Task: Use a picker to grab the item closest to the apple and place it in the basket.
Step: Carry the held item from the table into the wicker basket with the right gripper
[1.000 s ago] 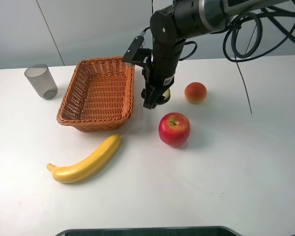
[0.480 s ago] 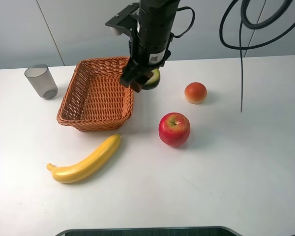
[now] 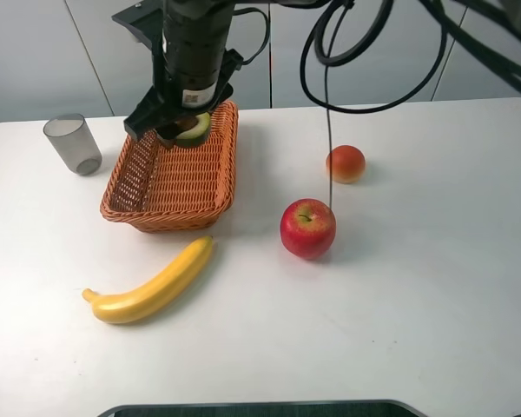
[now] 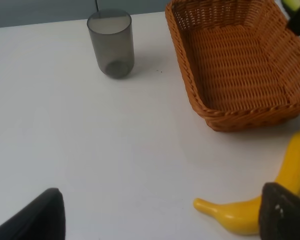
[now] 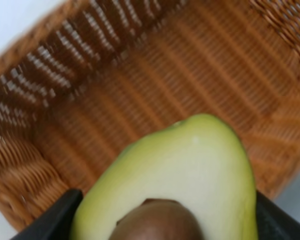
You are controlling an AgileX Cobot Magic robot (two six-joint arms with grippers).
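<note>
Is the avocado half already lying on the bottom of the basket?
No, the avocado half is gripped in the right arm's jaws, hanging above the basket's woven floor.

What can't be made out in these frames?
Right claw contact with the avocado: exterior high, arm hides it; right wrist, edge cuts it.
Avocado's height over basket floor: no view settles it.
Left claw: left wrist shows only fingertips, cut by the edge.
Banana: left wrist, partly behind a fingertip.

The right gripper [image 3: 181,135] is swinging up and away from the apple [image 3: 307,228], carrying the avocado half [image 3: 194,129] clamped between its fingers [image 5: 45,222]. The basket [image 3: 169,182], off to one side of the fingers a second ago, is now lying directly beneath them.
</note>
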